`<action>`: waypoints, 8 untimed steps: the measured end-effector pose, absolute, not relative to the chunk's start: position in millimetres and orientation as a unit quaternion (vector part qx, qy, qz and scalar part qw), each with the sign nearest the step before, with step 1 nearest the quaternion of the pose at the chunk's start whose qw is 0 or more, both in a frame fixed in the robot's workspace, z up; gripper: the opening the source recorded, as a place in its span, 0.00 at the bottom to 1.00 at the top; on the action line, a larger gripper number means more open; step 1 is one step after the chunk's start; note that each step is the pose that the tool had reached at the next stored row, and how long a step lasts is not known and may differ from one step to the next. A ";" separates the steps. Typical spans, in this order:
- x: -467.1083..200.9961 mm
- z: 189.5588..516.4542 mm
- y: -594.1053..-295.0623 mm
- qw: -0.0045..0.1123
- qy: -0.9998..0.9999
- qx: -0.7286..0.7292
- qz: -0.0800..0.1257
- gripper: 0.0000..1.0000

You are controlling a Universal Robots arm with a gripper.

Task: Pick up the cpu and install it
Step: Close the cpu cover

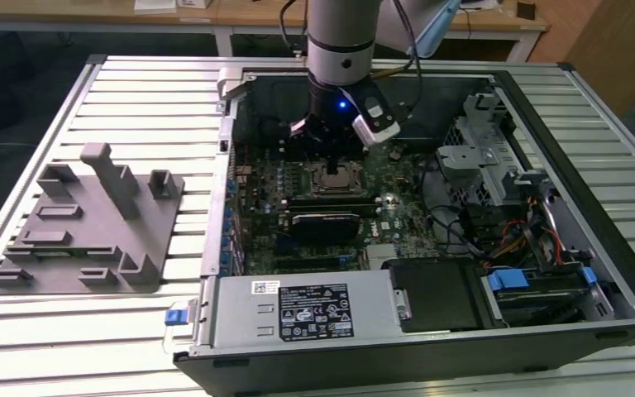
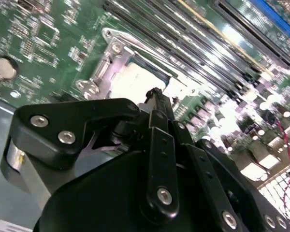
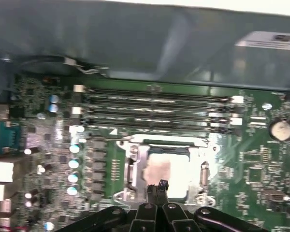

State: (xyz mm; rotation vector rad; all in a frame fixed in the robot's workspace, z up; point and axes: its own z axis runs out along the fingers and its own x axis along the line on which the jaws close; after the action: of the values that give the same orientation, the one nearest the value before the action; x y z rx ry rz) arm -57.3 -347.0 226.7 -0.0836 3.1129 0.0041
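Note:
The cpu (image 3: 165,167) lies flat in the metal-framed socket (image 3: 133,164) on the green motherboard (image 3: 251,164), its pale top catching the light. It also shows in the second wrist view as the cpu (image 2: 130,81), and from outside as the cpu (image 1: 336,176) near the board's middle. My gripper (image 3: 160,185) hangs straight above the socket inside the open computer case (image 1: 582,107). Its fingers (image 2: 157,104) are shut together with nothing between them, the tips just over the chip's near edge. Whether they touch the chip I cannot tell.
Several memory slots (image 3: 154,104) run along one side of the socket. A black block (image 1: 323,222) sits on the board beside it. A silver power supply (image 1: 307,310) and cables (image 1: 516,240) crowd the case. A grey fixture with posts (image 1: 92,223) stands on the slatted table at the exterior view's left.

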 end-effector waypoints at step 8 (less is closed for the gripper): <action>-41.4 226.7 -346.8 0.012 1.000 -0.027 -0.001 0.11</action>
State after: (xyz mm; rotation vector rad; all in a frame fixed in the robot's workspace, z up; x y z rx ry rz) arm -41.4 -346.8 226.7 -0.0837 3.1157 -0.0016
